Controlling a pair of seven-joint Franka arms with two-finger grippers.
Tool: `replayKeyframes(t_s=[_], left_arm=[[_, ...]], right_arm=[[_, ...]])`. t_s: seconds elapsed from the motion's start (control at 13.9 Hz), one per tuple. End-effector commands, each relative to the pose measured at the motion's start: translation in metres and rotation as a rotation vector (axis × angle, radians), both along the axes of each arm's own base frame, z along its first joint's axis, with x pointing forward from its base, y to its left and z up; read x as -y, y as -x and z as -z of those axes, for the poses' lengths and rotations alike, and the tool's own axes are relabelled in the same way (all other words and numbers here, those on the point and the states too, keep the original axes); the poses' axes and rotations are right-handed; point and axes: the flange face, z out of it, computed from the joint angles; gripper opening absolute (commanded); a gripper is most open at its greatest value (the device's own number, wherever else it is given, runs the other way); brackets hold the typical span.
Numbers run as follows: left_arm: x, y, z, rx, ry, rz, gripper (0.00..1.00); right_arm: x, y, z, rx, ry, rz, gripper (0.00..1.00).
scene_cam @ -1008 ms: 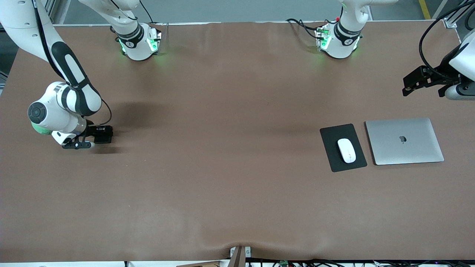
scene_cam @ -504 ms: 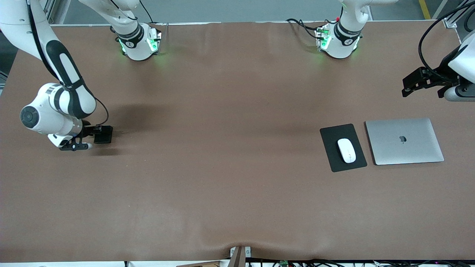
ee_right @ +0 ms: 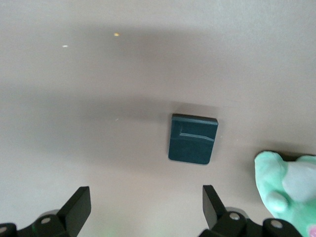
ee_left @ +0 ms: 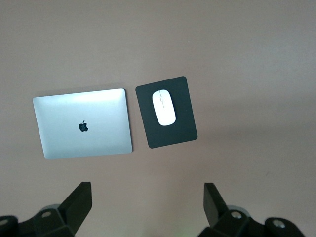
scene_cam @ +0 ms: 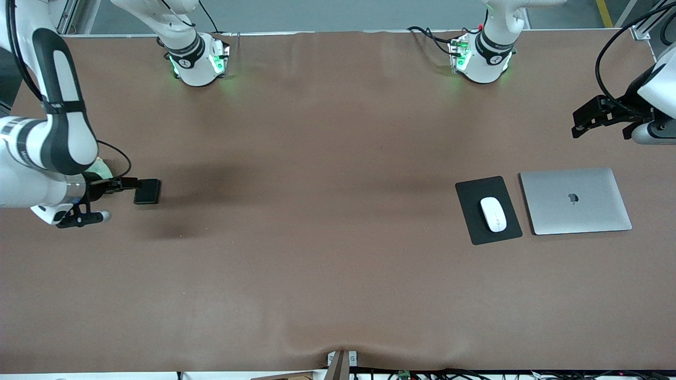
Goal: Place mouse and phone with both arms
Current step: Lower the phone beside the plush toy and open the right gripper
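Note:
The white mouse [scene_cam: 493, 214] lies on a black pad [scene_cam: 475, 221] beside a closed silver laptop [scene_cam: 575, 200], toward the left arm's end of the table. In the left wrist view the mouse [ee_left: 164, 107] lies well ahead of my open, empty left gripper [ee_left: 146, 195]. That gripper [scene_cam: 602, 120] hangs in the air by the table's edge. The black phone [scene_cam: 147, 191] lies flat on the table toward the right arm's end. My right gripper [scene_cam: 84, 216] is beside it, apart from it. In the right wrist view the gripper [ee_right: 145, 197] is open and empty, with the phone [ee_right: 192, 138] ahead of it.
A green plush toy [ee_right: 289, 192] lies next to the phone, partly hidden under the right arm in the front view [scene_cam: 103, 169]. The pad [ee_left: 177, 136] and the laptop [ee_left: 84, 123] lie side by side. A brown cloth covers the table [scene_cam: 317, 237].
My right arm has drawn back from the phone toward its end of the table. The phone has stayed in place. The left arm, mouse, pad and laptop have hardly moved.

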Motion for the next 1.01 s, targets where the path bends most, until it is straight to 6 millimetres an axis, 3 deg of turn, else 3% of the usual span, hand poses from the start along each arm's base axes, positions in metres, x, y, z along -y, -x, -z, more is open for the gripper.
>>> replayKeyframes(t_s=[0.0,0.14,0.29,0.36,0.58,0.72,0.86,0.94], left_arm=[[0.000,0.004,-0.005,0.007,0.005,0.008,1.00],[-0.001,0.004,-0.006,0.008,0.005,0.008,1.00],[-0.002,0.003,-0.007,0.011,0.006,0.007,1.00],[-0.003,0.003,-0.007,0.011,0.004,0.007,1.00],[-0.007,0.003,-0.009,0.015,0.002,-0.003,1.00],[-0.008,0.004,-0.009,0.015,0.003,-0.001,1.00],[-0.008,0.004,-0.009,0.015,0.003,-0.010,1.00],[-0.008,0.004,-0.008,0.013,0.003,-0.004,1.00]], right_arm=[[-0.001,-0.013,-0.041,-0.014,-0.006,-0.022,1.00],[-0.008,-0.018,-0.069,-0.017,-0.027,-0.042,1.00],[-0.020,-0.029,-0.112,0.031,-0.051,-0.140,1.00],[-0.016,-0.030,-0.129,0.036,-0.060,-0.149,1.00],[-0.020,-0.033,-0.167,0.065,-0.035,-0.164,1.00],[-0.024,-0.033,-0.191,0.105,-0.029,-0.173,1.00],[-0.029,-0.020,-0.237,0.112,-0.035,-0.182,1.00],[-0.032,-0.017,-0.242,0.099,-0.039,-0.190,1.00]])
